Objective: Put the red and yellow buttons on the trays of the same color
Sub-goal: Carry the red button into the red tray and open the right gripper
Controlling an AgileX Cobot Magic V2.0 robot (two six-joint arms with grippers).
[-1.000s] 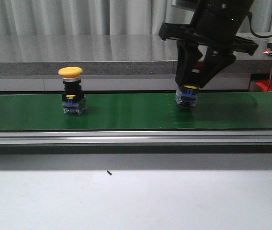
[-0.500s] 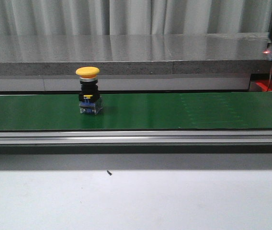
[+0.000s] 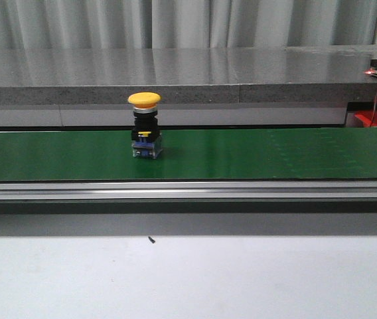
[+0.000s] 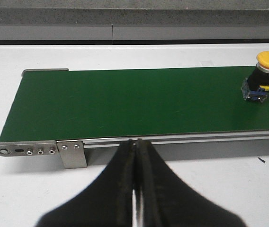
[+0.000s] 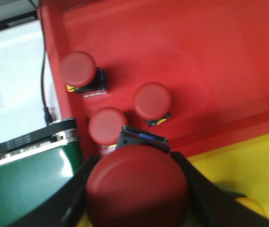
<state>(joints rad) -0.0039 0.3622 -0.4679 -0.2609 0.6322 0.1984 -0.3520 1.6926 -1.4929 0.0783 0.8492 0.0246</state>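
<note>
Over red tray [image 5: 210,52]: right gripper [image 5: 137,189] clamps red button [image 5: 137,187] | left gripper [image 4: 135,184] closed, empty | yellow button [image 3: 145,126] on belt [image 3: 275,154]

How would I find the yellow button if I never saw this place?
Look for the long green belt running across the table. One button stands upright on it, alone, left of the middle. Its cap is bright yellow, like a mushroom, over a black body and blue base.

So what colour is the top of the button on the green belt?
Yellow. The button's cap shows best in the front view.
</note>
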